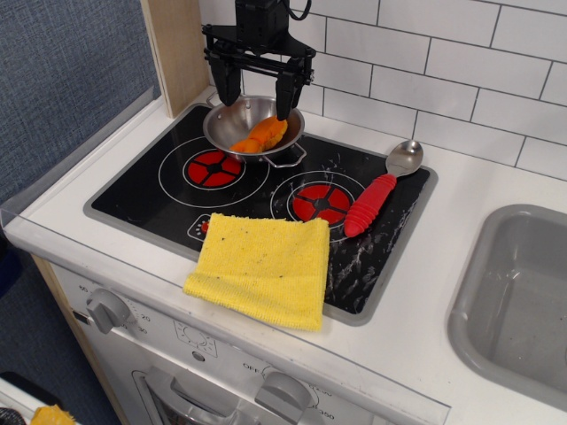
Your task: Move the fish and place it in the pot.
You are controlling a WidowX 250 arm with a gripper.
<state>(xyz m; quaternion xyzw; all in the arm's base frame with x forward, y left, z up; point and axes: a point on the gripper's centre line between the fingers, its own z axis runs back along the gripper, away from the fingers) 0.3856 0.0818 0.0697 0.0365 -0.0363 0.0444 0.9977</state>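
Note:
The orange fish (pixel 260 135) lies inside the shiny steel pot (pixel 229 126), which stands on the back left of the black stovetop. My gripper (pixel 255 96) hangs just above the pot with its two black fingers spread wide, one over the pot's left rim and one over its right. It is open and empty, clear of the fish.
A yellow cloth (pixel 263 266) lies over the front edge of the stovetop (pixel 142 190). A red-handled spoon (pixel 376 194) lies at the right of the stove. A grey sink basin (pixel 518 305) is at the far right. White tiled wall behind; a wooden post (pixel 175 49) stands left of the pot.

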